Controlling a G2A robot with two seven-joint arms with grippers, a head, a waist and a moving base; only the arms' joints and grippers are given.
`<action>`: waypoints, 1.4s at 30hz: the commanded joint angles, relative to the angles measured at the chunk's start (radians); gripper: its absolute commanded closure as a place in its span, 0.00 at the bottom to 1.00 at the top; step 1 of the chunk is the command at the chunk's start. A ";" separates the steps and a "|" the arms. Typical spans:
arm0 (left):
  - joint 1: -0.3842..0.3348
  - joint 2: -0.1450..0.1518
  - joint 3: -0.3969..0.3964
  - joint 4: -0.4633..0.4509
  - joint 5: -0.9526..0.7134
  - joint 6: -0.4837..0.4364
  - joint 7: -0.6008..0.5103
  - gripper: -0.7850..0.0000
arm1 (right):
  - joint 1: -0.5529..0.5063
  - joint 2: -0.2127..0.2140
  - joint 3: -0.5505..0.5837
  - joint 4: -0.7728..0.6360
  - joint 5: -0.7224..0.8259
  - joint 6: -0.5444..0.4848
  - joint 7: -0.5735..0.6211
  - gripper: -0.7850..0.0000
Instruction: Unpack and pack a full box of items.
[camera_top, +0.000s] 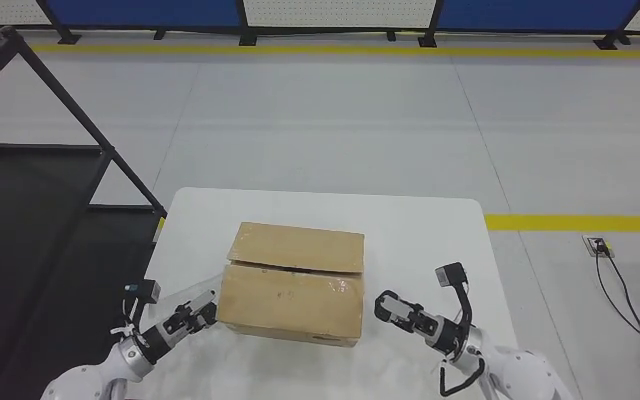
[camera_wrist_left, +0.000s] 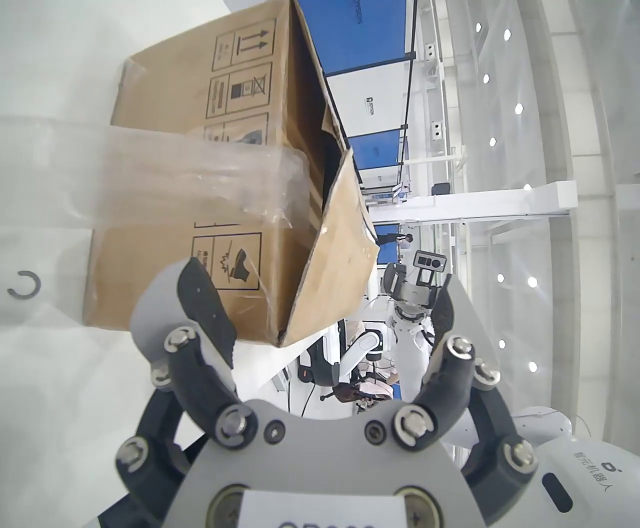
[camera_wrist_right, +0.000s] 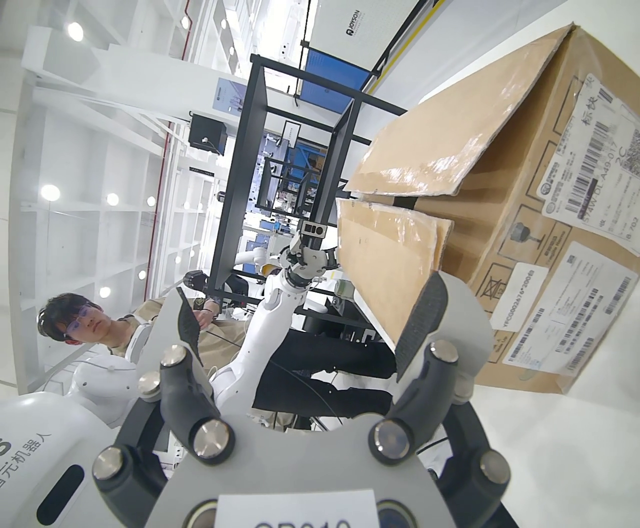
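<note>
Two grippers of mine sit at the near end of the white table (camera_top: 420, 225), one on each side of a brown cardboard box (camera_top: 292, 312) that stands in the middle of it.

From the top view, the box's far flap (camera_top: 300, 248) and near flap (camera_top: 290, 292) lie folded down over the top and meet along a seam across it. My left gripper (camera_top: 203, 308) is just beside the box's left end. My right gripper (camera_top: 386, 306) is near the right end, with a small gap of table between.

My left wrist view adds more. My left gripper (camera_wrist_left: 322, 285) has its fingers spread wide with nothing between them, near a lower corner of the box. That side carries printed handling symbols (camera_wrist_left: 240, 65). A strip of clear plastic (camera_wrist_left: 200, 175) crosses in front of it; I cannot tell what it hangs from. A dark gap shows under the raised flap edge. A small C-shaped ring (camera_wrist_left: 23, 286) lies on the table.

My right wrist view shows my right gripper (camera_wrist_right: 307, 295) also spread wide and empty. The box side it faces carries white labels (camera_wrist_right: 590, 165), and the two flaps stand slightly apart.
</note>
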 joint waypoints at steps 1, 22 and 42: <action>-0.002 0.001 0.010 -0.003 0.004 -0.005 -0.002 0.00 | 0.004 0.001 0.002 0.013 0.018 -0.001 0.016 0.00; 0.037 0.015 -0.022 -0.023 -0.044 -0.029 0.036 0.00 | 0.167 -0.013 -0.084 0.195 -0.155 -0.058 -0.134 0.00; 0.100 0.024 -0.065 -0.113 -0.091 -0.041 0.090 0.00 | 0.188 0.006 -0.053 0.189 0.118 -0.172 0.202 0.00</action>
